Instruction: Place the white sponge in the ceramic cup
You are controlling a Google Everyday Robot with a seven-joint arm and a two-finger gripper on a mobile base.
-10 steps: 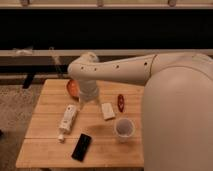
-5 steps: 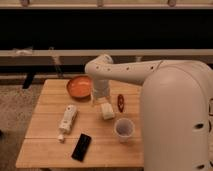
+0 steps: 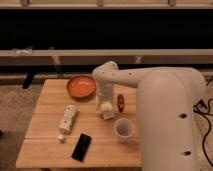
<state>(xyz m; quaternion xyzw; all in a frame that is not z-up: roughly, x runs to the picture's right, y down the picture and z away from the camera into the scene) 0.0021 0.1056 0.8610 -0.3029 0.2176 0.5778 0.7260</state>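
The white sponge [image 3: 107, 111] is a small cream block on the wooden table [image 3: 45, 135], near the middle. My gripper [image 3: 104, 104] hangs straight down from the white arm and sits right at the sponge's top. The ceramic cup [image 3: 124, 128] stands upright just to the right and nearer the front, a short gap from the sponge.
An orange bowl [image 3: 81, 86] sits at the back left. A white bottle with a cap [image 3: 66, 120] lies on the left. A black flat device [image 3: 82, 146] lies near the front edge. A small red object [image 3: 120, 102] lies right of the sponge. My white arm body fills the right side.
My arm has swung from over the orange bowl rightward and down to the sponge. The sponge and cup have stayed in place.
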